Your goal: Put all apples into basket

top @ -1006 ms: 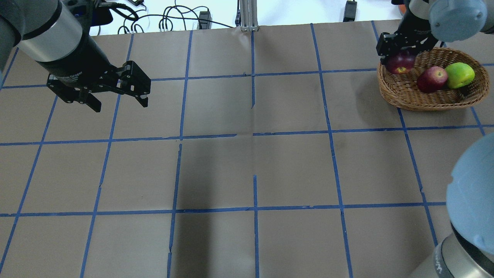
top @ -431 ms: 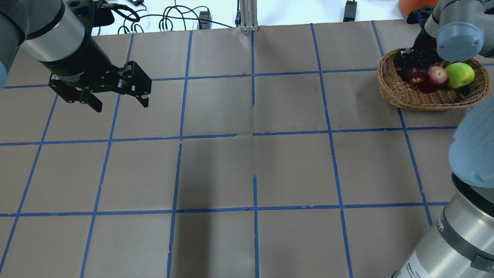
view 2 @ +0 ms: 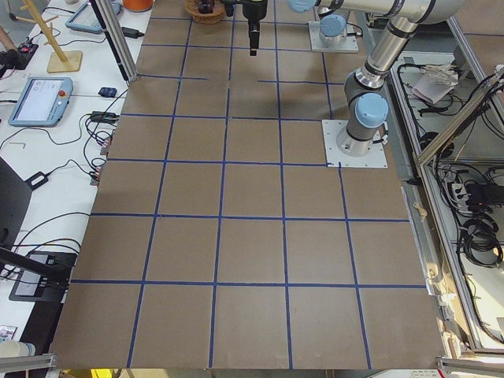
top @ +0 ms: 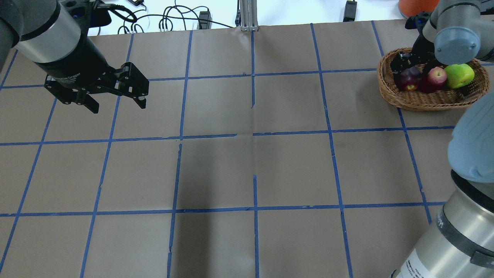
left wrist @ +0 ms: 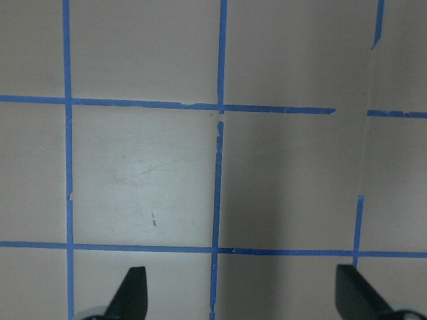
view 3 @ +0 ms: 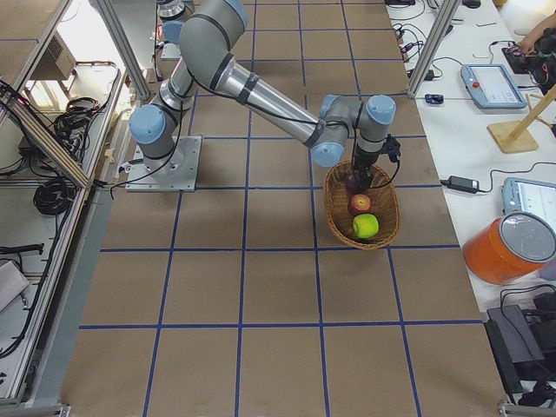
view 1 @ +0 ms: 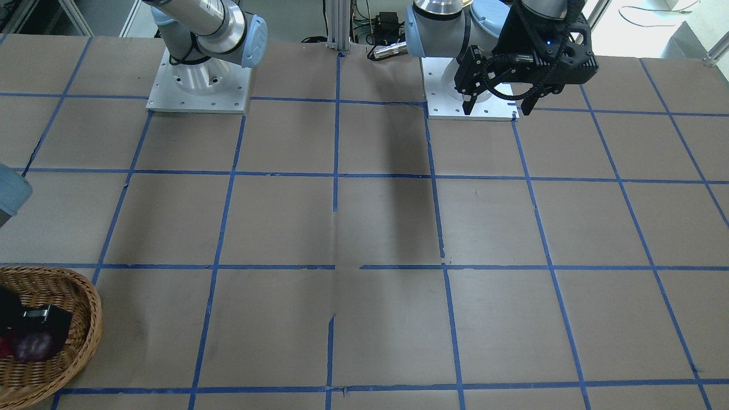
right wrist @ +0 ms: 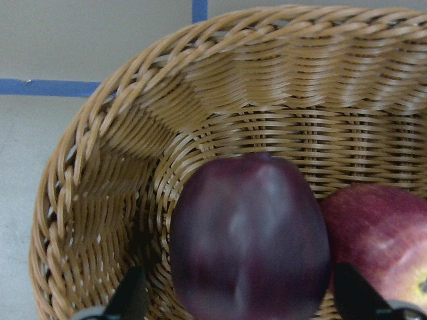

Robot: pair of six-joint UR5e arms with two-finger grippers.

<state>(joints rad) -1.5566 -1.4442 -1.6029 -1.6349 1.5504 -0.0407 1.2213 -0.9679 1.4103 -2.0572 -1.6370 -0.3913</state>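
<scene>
The wicker basket [top: 420,103] stands at the far right of the table. In it lie the lime green apple [top: 459,75], the red apple [top: 438,76] and the dark maroon apple [top: 410,79]. My right gripper [top: 405,71] is down inside the basket. In the right wrist view [right wrist: 240,297] it is open, with the maroon apple [right wrist: 250,233] between the fingers and a small gap on each side; the red apple [right wrist: 380,240] lies beside it. My left gripper [top: 118,107] is open and empty, hovering above the far left of the table.
Cables [top: 173,19] and a metal post [top: 247,15] line the far edge. An orange object [top: 415,5] sits beyond the basket. My right arm's elbow [top: 471,154] hangs over the table's right front. Both arm bases [view 1: 196,85] stand on my side.
My right gripper came down from above the basket's rim into the basket with the maroon apple, which now rests beside the red apple. My left gripper barely moved.
</scene>
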